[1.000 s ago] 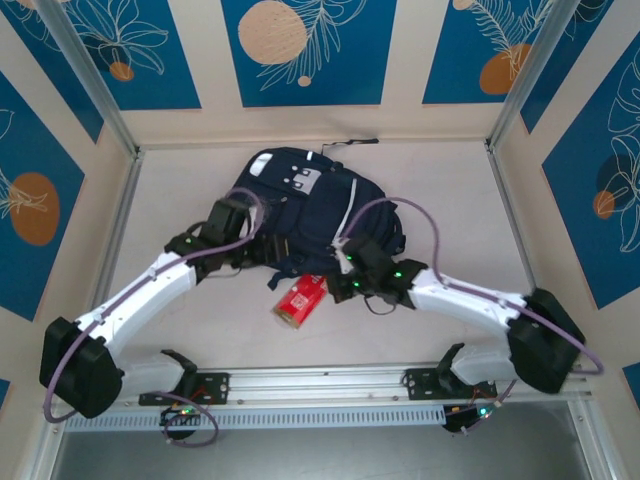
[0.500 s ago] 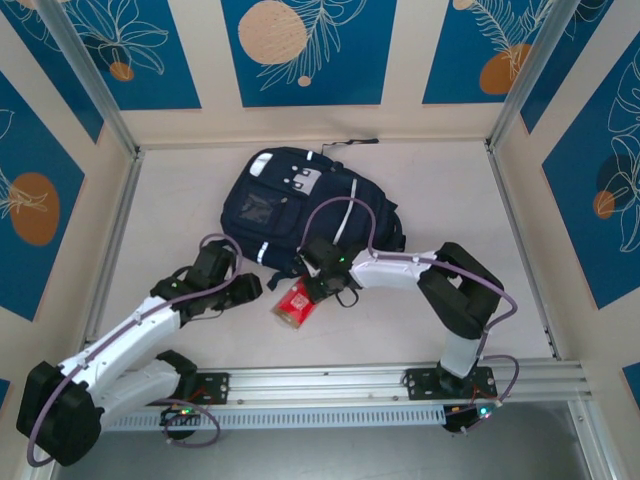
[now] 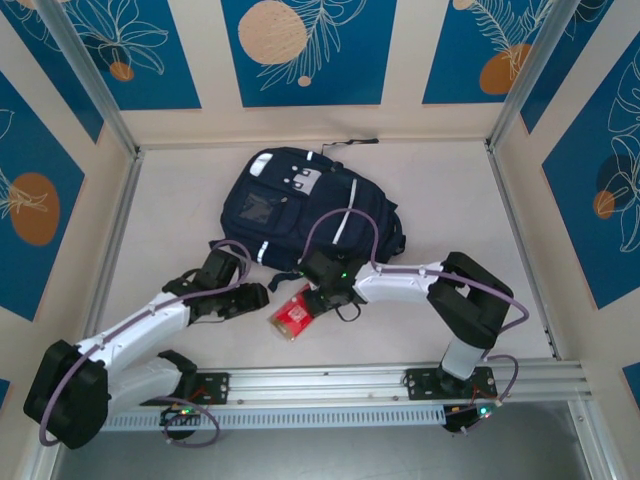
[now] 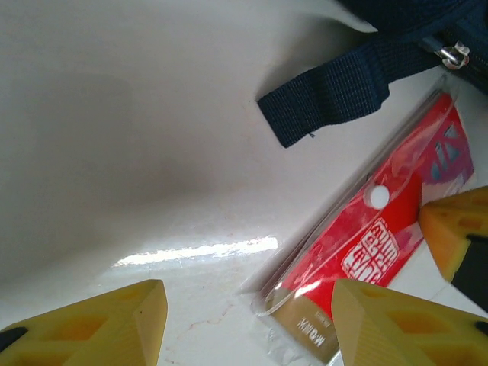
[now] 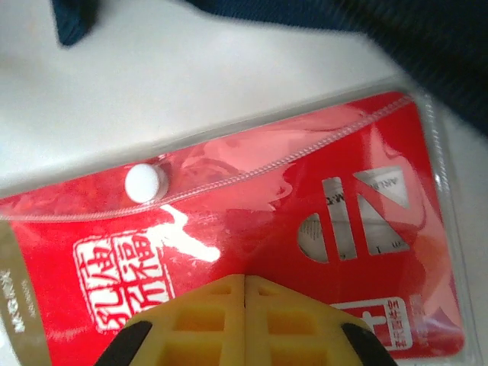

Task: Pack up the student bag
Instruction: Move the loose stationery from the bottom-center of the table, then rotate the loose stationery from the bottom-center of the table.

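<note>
The student bag (image 3: 290,200), navy with white stripes, lies flat at the table's middle. A red pouch in clear plastic (image 3: 293,316) lies on the table just in front of the bag's near edge. My right gripper (image 3: 318,298) is shut, its joined yellow tips (image 5: 244,282) resting on the red pouch (image 5: 252,198). My left gripper (image 3: 255,297) stands open just left of the pouch, low over the table. In the left wrist view the pouch's (image 4: 381,229) corner lies between the left gripper's (image 4: 248,320) fingers, and a dark bag strap (image 4: 328,95) lies beyond it.
A metal rail (image 3: 320,385) runs along the near edge by the arm bases. Patterned walls and slanted frame posts (image 3: 90,75) close in the table on three sides. A thin black cord (image 3: 350,143) lies behind the bag. Bare table stretches left and right of the bag.
Both arms have pulled back off the bag to the pouch. The right arm folded its elbow and the pouch slid slightly nearer and leftward. The left gripper came in toward the pouch.
</note>
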